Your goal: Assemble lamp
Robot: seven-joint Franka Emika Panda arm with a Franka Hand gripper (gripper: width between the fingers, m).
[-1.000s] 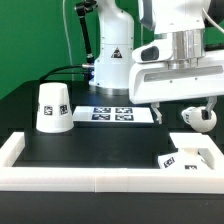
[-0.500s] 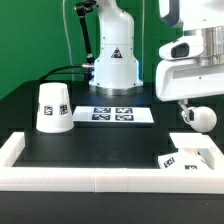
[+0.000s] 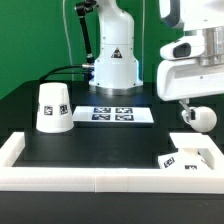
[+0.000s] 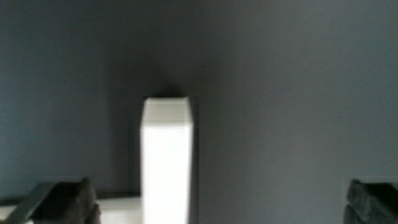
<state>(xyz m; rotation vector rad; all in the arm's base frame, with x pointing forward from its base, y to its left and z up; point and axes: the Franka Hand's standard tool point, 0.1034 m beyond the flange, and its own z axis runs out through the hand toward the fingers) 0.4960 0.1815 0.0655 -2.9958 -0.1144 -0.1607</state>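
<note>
Wrist view: your gripper (image 4: 215, 203) is spread wide, with nothing between the black fingertips (image 4: 54, 202). A white bar runs up the middle of that view, and you cannot tell which part it is. Exterior view: the bulb (image 3: 198, 116) lies on the black table (image 3: 110, 140) at the exterior view's right, behind the hand and apart from it. The base (image 3: 190, 153) lies flat just in front of the bulb, against the white rail (image 3: 60, 172). The shade (image 3: 52, 107) stands well apart on the exterior view's left, beside the marker board (image 3: 118, 114). Judged step: picking up the bulb. Centre the open fingers over the round body before you descend, because an off-centre pinch will likely squirt it sideways. Come straight down and close slowly. Keep the fingers clear of the base edge as you lift.
</note>
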